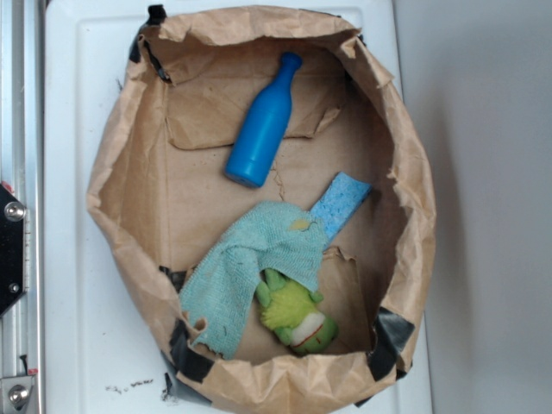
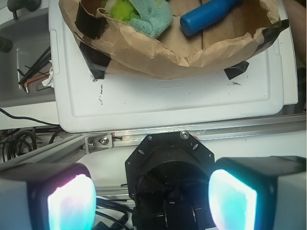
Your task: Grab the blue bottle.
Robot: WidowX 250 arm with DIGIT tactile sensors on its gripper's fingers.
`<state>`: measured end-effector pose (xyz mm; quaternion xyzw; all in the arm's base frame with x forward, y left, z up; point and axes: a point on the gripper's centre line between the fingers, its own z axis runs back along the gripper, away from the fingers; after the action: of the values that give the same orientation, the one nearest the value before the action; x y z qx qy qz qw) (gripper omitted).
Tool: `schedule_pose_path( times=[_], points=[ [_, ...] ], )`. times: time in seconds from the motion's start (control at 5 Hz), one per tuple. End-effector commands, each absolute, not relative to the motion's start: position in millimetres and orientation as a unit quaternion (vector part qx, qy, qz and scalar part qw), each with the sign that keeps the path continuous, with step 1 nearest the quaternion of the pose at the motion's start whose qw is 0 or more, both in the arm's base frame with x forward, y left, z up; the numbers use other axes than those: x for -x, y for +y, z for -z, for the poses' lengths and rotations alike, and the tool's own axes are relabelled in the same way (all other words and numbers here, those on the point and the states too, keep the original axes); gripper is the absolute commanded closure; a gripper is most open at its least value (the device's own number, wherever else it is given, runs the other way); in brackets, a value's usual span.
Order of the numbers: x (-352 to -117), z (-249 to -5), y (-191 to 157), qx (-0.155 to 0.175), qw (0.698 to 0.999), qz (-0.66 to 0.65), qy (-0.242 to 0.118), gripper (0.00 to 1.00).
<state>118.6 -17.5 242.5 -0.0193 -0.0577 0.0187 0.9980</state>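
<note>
Inside the crumpled brown paper bag (image 1: 405,198) the glossy bright-blue plastic bottle (image 1: 263,125) lay on its side, neck apparently pointing away, well ahead of the released, wide-open gripper (image 2: 151,203) outside it.

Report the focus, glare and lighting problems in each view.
Exterior view: soft, even light, mild blur overall; the glossy blue plastic bottle shows only a faint sheen inside the brown paper bag. Wrist view: the gripper fingers are close, blurred and glowing cyan-pink; the bottle is sharper.
</note>
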Motion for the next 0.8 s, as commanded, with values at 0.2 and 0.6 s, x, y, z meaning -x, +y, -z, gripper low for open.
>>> schedule_pose_path(
  times=[0.2,0.6],
  points=[
    [-168.6,-209.4,-10.9,-0.038,0.999,0.001,-0.038,0.0],
    [-231.7,-186.5,30.2,-0.034,0.988,-0.046,-0.142,0.0]
  ],
)
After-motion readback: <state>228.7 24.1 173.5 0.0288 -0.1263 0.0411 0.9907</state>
